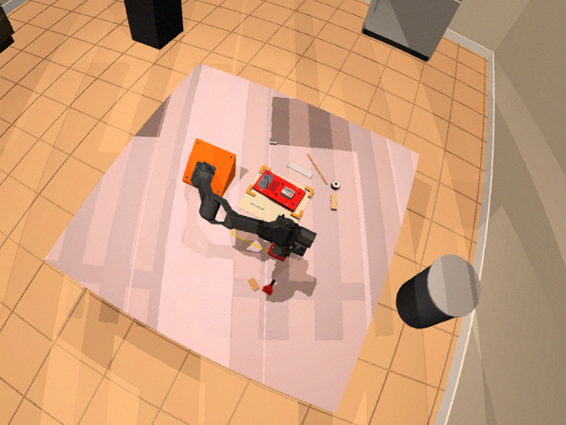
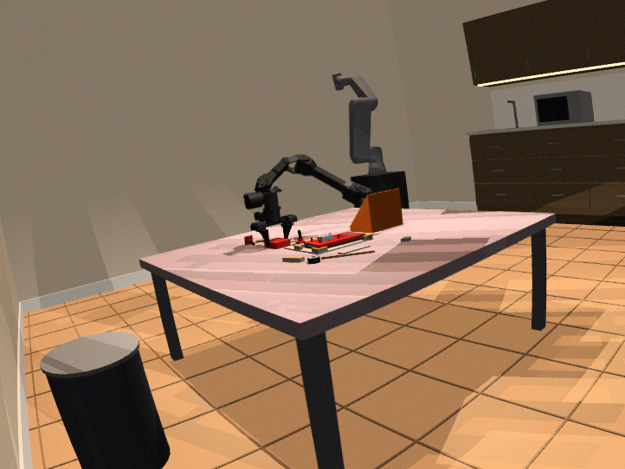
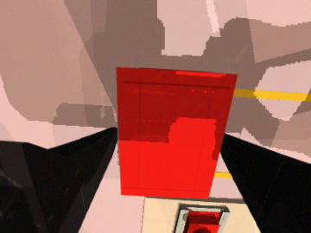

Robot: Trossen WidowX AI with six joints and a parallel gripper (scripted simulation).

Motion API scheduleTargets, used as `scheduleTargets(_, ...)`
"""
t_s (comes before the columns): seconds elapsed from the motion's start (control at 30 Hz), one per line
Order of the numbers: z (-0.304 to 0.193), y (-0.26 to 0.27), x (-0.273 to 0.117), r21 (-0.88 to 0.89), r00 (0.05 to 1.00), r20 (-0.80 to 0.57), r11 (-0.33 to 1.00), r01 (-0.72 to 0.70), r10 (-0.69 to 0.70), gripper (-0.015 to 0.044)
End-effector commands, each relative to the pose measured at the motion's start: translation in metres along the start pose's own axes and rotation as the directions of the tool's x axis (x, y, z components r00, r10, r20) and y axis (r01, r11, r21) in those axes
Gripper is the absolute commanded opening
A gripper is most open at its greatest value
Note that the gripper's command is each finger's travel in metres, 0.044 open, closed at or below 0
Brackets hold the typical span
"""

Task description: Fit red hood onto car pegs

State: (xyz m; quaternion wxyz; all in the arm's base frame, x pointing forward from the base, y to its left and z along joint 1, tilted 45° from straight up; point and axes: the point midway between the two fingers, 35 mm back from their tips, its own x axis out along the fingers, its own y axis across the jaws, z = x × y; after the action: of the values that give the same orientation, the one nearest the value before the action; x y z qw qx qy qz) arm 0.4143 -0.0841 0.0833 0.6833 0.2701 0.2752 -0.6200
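The red hood (image 3: pixel 173 134) lies flat on the table, roof up, between my two dark fingers. My gripper (image 3: pixel 168 135) is open, low over the hood, with one finger close to each long side. In the top view the gripper (image 1: pixel 282 249) (image 2: pixel 274 234) covers most of the hood (image 1: pixel 276 256) (image 2: pixel 276 243). The red chassis (image 1: pixel 280 190) (image 2: pixel 334 236) sits in its orange-cornered jig on a cream plate, with the grey engine block (image 1: pixel 288 192) on the deck. The pegs are too small to make out.
An orange wedge (image 1: pixel 210 167) holds the arm's base. A small red part (image 1: pixel 268 288) and a wooden block (image 1: pixel 253 283) lie in front of the hood. A stick (image 1: pixel 316 169), a white strip (image 1: pixel 299 170), a wheel (image 1: pixel 335 185) and another block (image 1: pixel 333 201) lie beyond the jig.
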Motion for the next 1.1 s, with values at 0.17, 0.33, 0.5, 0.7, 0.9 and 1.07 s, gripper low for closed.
scheduleTargets(0.17, 0.000, 0.000, 0.000, 0.001, 1.000, 0.000, 1.000, 0.000, 0.000, 0.0295)
scheduleTargets(0.33, 0.000, 0.000, -0.001, 0.000, 1.000, 0.000, 1.000, 0.000, 0.000, 0.0222)
scheduleTargets(0.5, 0.000, 0.000, -0.010, 0.000, 1.000, 0.000, 1.000, 0.000, 0.000, 0.0091)
scheduleTargets(0.7, 0.000, 0.000, -0.033, 0.000, 1.000, -0.002, 1.000, 0.000, 0.000, 0.0000)
scheduleTargets(0.9, -0.001, 0.000, -0.058, -0.001, 1.000, -0.003, 1.000, 0.000, 0.000, 0.0000)
scheduleTargets(1.07, -0.001, 0.000, -0.079, -0.001, 1.000, -0.004, 1.000, 0.001, -0.001, 0.0000)
